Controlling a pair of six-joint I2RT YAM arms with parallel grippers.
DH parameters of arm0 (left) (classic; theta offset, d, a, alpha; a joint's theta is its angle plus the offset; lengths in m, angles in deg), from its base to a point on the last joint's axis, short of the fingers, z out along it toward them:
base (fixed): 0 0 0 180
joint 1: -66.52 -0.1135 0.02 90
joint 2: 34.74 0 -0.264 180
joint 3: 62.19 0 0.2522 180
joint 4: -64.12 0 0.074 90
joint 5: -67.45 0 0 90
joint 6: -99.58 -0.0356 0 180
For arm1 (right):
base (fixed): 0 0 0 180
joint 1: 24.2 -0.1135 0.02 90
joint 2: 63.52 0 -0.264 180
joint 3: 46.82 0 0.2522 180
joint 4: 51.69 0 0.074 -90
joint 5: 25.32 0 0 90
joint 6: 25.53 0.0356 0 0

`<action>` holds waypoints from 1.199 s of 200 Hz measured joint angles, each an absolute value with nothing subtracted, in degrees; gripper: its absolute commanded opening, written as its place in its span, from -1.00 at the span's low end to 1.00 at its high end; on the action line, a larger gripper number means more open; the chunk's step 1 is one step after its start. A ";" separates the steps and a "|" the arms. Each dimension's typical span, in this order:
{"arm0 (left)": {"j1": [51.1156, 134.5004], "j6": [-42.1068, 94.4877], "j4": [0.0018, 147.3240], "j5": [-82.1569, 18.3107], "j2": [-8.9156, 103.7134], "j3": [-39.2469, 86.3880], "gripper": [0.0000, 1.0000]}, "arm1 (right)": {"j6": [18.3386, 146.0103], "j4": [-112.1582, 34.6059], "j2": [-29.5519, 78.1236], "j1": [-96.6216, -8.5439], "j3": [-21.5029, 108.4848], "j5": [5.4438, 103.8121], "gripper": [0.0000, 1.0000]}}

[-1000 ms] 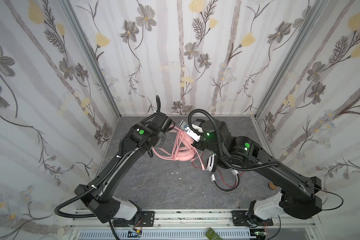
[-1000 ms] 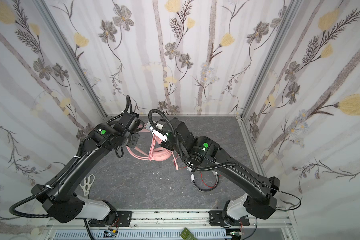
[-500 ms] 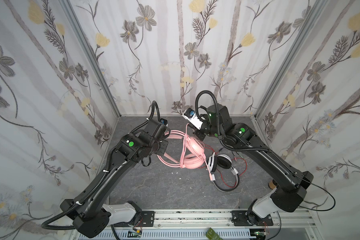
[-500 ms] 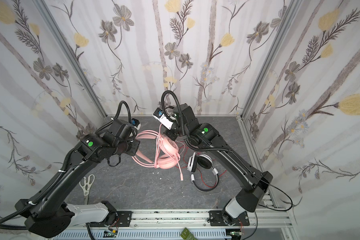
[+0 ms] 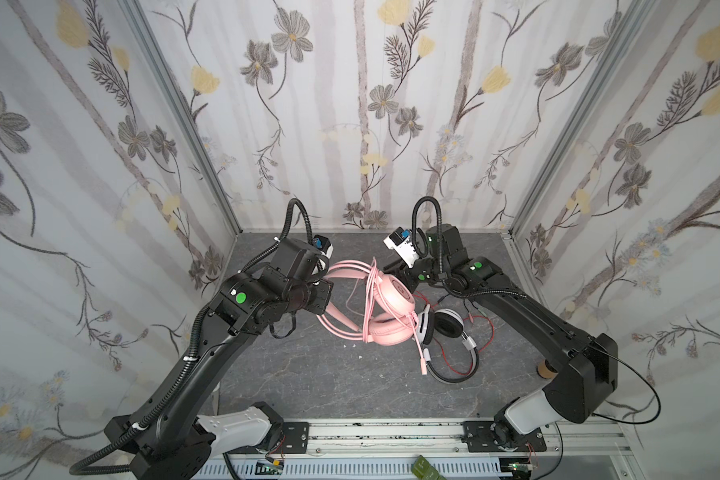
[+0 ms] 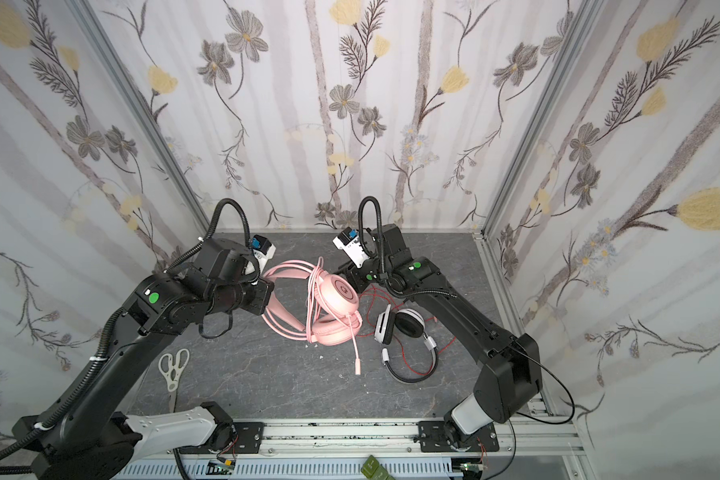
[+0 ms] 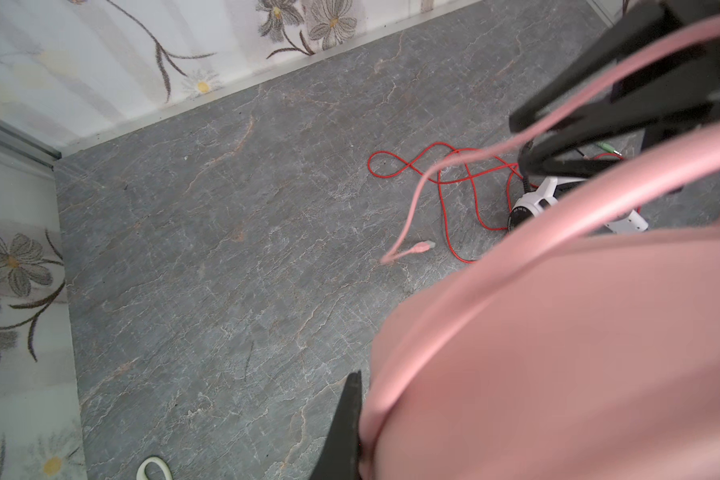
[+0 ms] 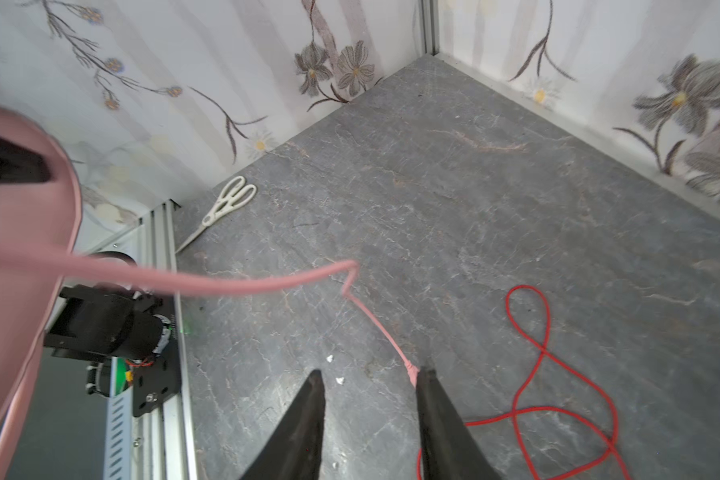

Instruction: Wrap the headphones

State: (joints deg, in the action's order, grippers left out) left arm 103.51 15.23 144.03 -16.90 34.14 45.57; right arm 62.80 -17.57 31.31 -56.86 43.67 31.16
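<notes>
1. Arms are both reaching in from the near rail, elbows bowed outward, wrists meeting over the far middle of the table [image 5: 350,386].
2. Left gripper [image 5: 327,291] is pointing right, angled steeply down, and clamping the headband of the pink headset [image 5: 395,296]. In the left wrist view pink padding is filling the frame against one black finger [image 7: 348,419].
3. That headset is hanging rightward from the grip at the table's middle, one cup above the other. Cannot tell whether the lower cup is touching the table.
4. Pink cable [image 6: 312,303] is looping in several turns across the headset between band and cups. Its free tail is trailing off, with the plug [image 8: 412,371] showing well below the right gripper.
5. Right gripper [image 8: 371,372] is angling down and left, just far-right of the pink cups, with its jaws standing apart and nothing between them.
6. Mic boom [image 5: 422,365] is dangling at the left edge of the white-and-black headset [image 5: 447,328], which is lying on the table just right of the pink one, alongside the right forearm.
7. Red cable [image 5: 489,332] is sprawling loose around that headset and out toward the far side, beneath the right gripper.
8. Scissors [image 6: 174,365] are lying near-left beside the left arm, well apart from both headsets.
</notes>
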 measured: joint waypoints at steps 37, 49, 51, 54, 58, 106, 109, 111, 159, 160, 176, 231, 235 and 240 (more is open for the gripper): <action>100.50 19.04 145.76 -18.30 36.78 53.17 -1.00 | 68.14 -26.05 24.08 -55.09 30.51 28.17 -0.21; 99.64 20.35 146.28 -18.56 37.77 55.66 -1.00 | 69.43 -28.65 22.83 -55.18 26.97 27.21 -0.21; 99.51 20.57 146.33 -18.56 37.94 56.01 -1.00 | 69.60 -28.93 22.70 -55.18 26.55 27.12 -0.20; 99.36 20.81 146.35 -18.58 38.16 56.45 -1.00 | 69.99 -29.39 22.39 -55.20 25.57 26.92 -0.20; 99.14 21.22 146.42 -18.72 38.51 57.06 -1.00 | 70.39 -29.98 22.17 -55.20 24.65 26.70 -0.20; 98.07 23.93 147.36 -19.31 40.08 59.27 -1.00 | 74.47 -36.89 19.73 -56.14 15.14 25.44 -0.14; 98.05 23.98 147.40 -19.37 40.08 59.27 -1.00 | 74.47 -37.24 19.73 -56.27 14.84 25.46 -0.14; 98.05 24.02 147.46 -19.37 40.08 59.29 -1.00 | 74.54 -37.41 19.73 -56.41 14.64 25.46 -0.14; 97.96 25.03 147.73 -19.70 40.21 59.23 -1.00 | 77.12 -40.93 23.70 -57.78 13.31 27.45 -0.14; 97.96 25.03 147.73 -19.70 40.21 59.23 -1.00 | 77.23 -41.02 23.92 -57.83 13.31 27.58 -0.14; 97.94 25.27 147.70 -19.72 40.21 58.88 -1.00 | 78.17 -41.28 26.59 -58.22 13.35 28.89 -0.12; 97.37 25.68 147.73 -19.74 40.21 57.89 -1.00 | 78.30 -41.24 37.80 -61.54 18.73 32.69 0.01; 97.33 25.68 147.70 -19.74 40.21 57.81 -1.00 | 78.30 -41.24 38.39 -61.76 19.12 32.93 0.01; 97.26 25.68 147.73 -19.77 40.21 57.72 -1.00 | 78.30 -41.24 39.29 -62.11 19.76 33.33 0.01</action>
